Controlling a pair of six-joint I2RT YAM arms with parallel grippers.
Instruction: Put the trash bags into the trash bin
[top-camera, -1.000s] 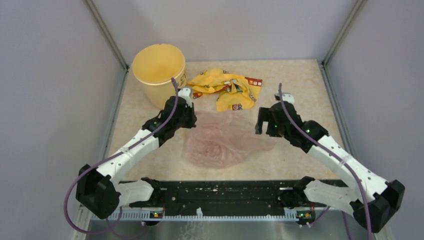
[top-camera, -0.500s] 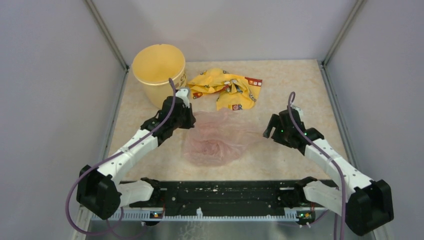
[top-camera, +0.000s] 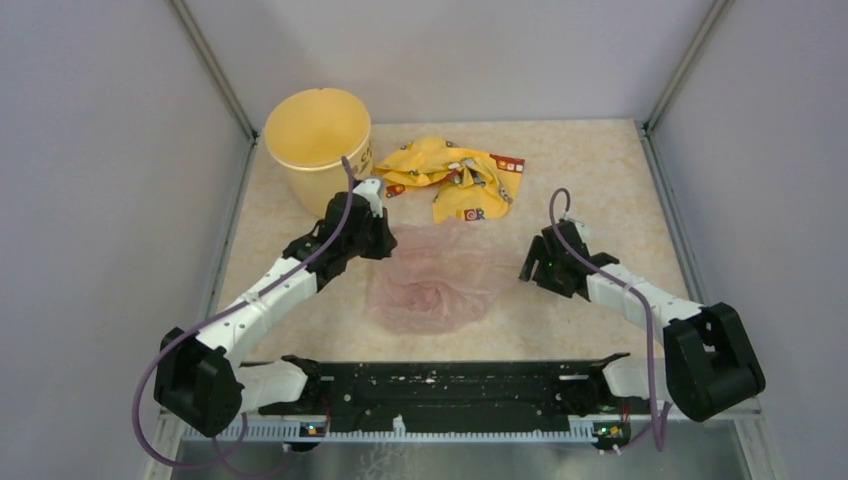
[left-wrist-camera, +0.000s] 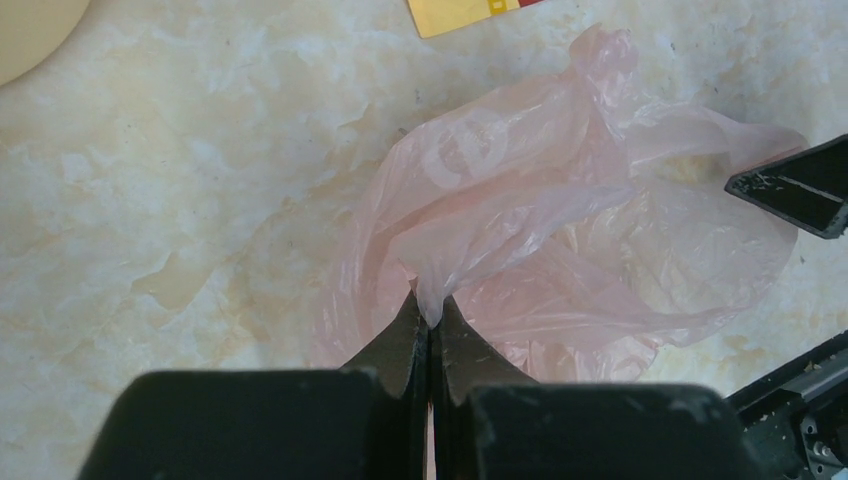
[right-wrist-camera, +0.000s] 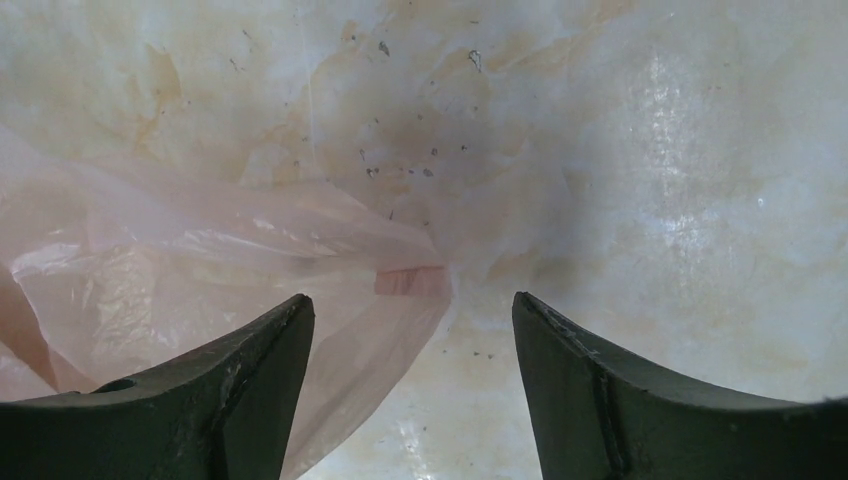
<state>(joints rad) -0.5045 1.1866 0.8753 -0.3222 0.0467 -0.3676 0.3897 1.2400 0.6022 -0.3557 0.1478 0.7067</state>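
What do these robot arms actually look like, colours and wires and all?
The left arm and right arm match: white tube-like shells between chunky black joint blocks, with a thin purple cable looping loosely along each. Their jaws are matte black wedges tapering to slim tips.

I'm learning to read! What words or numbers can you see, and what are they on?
None can be read.
On the yellow wrapper: printed marks, too small.
On the pink bag: faint white print, too blurred.
On the trash bin: printed lettering, too blurred.
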